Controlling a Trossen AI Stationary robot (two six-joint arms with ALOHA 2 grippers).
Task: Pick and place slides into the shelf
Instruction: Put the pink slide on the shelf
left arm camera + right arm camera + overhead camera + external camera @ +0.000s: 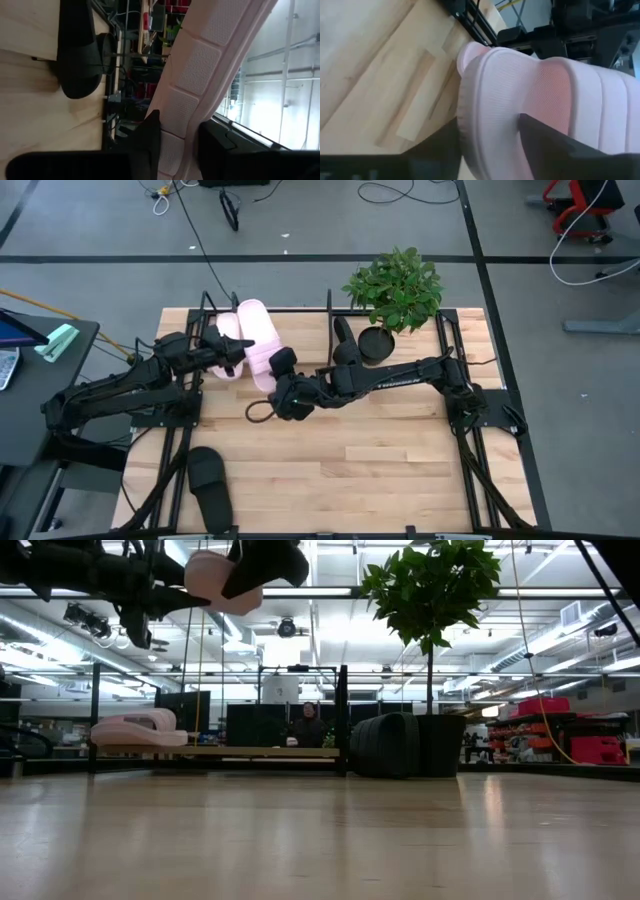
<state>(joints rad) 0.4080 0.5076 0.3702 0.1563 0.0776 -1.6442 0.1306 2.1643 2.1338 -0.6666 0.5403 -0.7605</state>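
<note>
One pale pink slide [258, 338] is held in the air above the shelf [220, 752], between my two grippers; the low view shows it near the top [215, 585]. My left gripper [238, 352] meets it from the left and my right gripper [278, 370] from the right, the left shut on it and the right still closing. The second pink slide [135, 728] lies sole down on the shelf's left part. One black slide [345, 340] rests at the shelf's right end. The other black slide [210, 480] lies on the table near its near-left corner. My left gripper has the pink slide's sole edge [187, 107] pinched between its two fingers [150, 142], coming level from the table's left. The slide is lifted clear of shelf and table. My right gripper is closing on the same slide at its toe end. One finger [545, 142] is over the footbed and the other [437, 150] is outside the sole's rim. It comes from the table's right, at the slide's near end.
A leafy plant in a black pot [395, 290] stands at the far edge, right of the shelf and close to the black slide. A dark cable loop [258, 412] hangs below my right gripper. Bare wooden table [380, 460] stretches across the near half.
</note>
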